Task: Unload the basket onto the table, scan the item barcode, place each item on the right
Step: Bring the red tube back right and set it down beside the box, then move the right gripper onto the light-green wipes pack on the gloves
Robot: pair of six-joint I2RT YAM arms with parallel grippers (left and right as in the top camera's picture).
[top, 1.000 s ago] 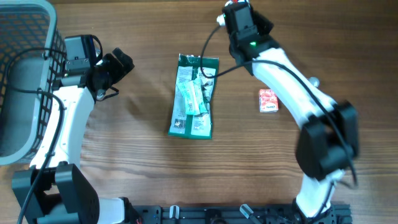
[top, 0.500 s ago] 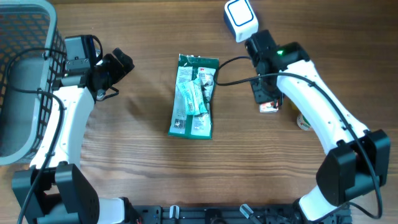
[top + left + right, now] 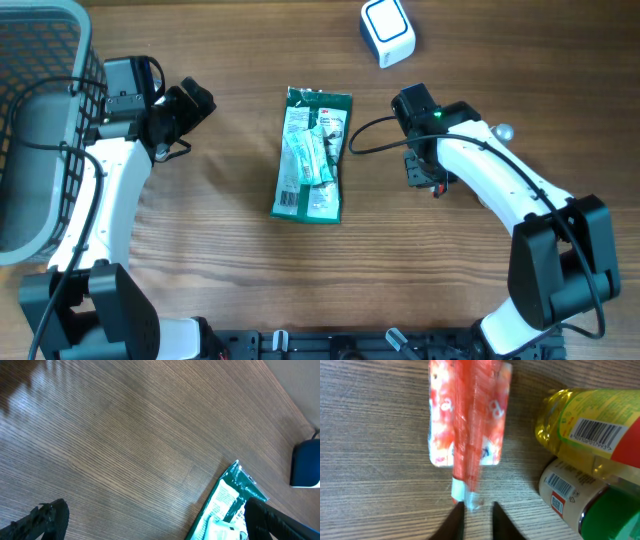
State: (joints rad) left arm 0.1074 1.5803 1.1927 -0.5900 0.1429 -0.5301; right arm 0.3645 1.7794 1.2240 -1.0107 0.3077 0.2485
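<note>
From above, the right arm [image 3: 480, 170] is no longer up by the white and blue scanner [image 3: 388, 32]. It now reaches down over the red packet [image 3: 470, 415], which a moment ago lay bare on the worktop [image 3: 230, 270] and now is almost all hidden under the arm. The scanner sits alone at the top, and the green packet [image 3: 313, 155] lies in the middle, not moved. The left fingers [image 3: 197, 100] wait wide open near the basket [image 3: 85, 60], same as before. In the left wrist view, those fingers stand far apart with nothing between them, and only a corner of the green packet shows. In the right wrist view, the right fingers [image 3: 456, 517] stand a little apart, with a narrow gap, right at the end of the red packet. As far as I can see, they are now letting a red packet go. A yellow bottle [image 3: 580, 420] and a small jar [image 3: 565, 492] lie just beside it. I think the packet they are letting go has already been at the scanner.
</note>
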